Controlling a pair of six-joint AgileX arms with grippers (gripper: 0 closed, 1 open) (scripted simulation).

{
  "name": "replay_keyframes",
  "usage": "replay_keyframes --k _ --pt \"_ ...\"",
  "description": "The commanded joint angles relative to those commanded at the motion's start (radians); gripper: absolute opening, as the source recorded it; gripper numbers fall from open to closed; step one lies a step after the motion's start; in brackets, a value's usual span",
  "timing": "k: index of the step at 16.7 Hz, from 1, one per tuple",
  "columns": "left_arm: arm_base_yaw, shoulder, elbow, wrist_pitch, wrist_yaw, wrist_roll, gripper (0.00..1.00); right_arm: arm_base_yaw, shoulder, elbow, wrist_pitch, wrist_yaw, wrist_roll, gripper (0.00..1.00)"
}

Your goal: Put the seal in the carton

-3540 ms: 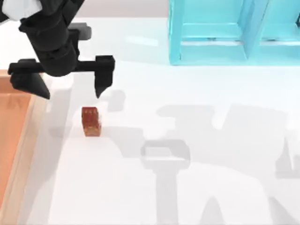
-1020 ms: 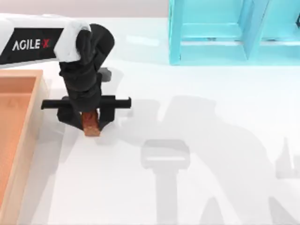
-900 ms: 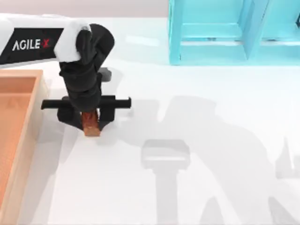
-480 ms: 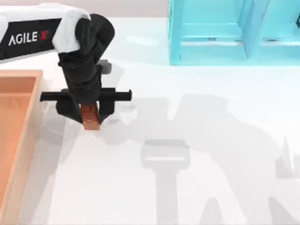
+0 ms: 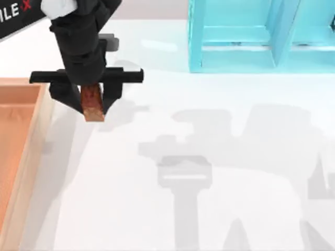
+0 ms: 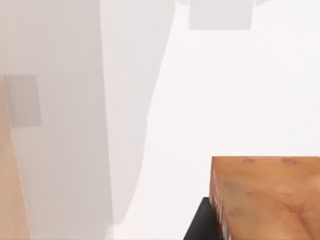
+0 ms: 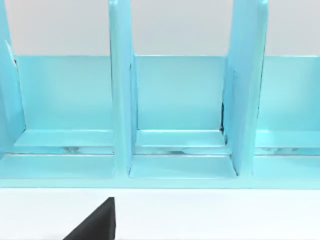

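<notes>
The seal [image 5: 94,111], a small reddish-brown block, hangs above the white table at the upper left of the top view. My left gripper [image 5: 92,100] is shut on it, with one black finger on each side. In the left wrist view the seal [image 6: 265,200] sits close up against a black finger [image 6: 200,227]. The carton [image 5: 35,141], an orange box with light wooden walls, lies at the table's left edge, just left of the held seal. A black piece of my right gripper [image 7: 97,225] faces the shelf.
A turquoise shelf-like frame [image 5: 261,36] stands at the back right, and its open compartments [image 7: 180,110] lie right ahead of the right wrist. The arms cast grey shadows across the middle of the white table [image 5: 209,209].
My left gripper came down around the seal, shut on it, then lifted it off the table. It has since moved slightly toward the back and left.
</notes>
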Motion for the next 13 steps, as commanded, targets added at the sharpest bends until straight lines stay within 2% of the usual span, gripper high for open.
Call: replay_keyframes --k 5,7,10,13 --pt "0.003 0.002 0.0 -0.001 0.0 0.004 0.0 0.0 0.0 0.0 0.0 0.0 0.0 1.0" --pt "0.039 -0.012 -0.009 -0.005 0.0 0.039 0.0 0.0 0.0 0.0 0.0 0.0 0.0 1.0" --pt "0.154 -0.057 -0.042 -0.022 -0.001 0.158 0.0 0.0 0.0 0.0 0.0 0.0 0.0 1.0" --pt "0.326 -0.119 -0.092 -0.044 -0.002 0.328 0.0 0.0 0.0 0.0 0.0 0.0 0.0 1.0"
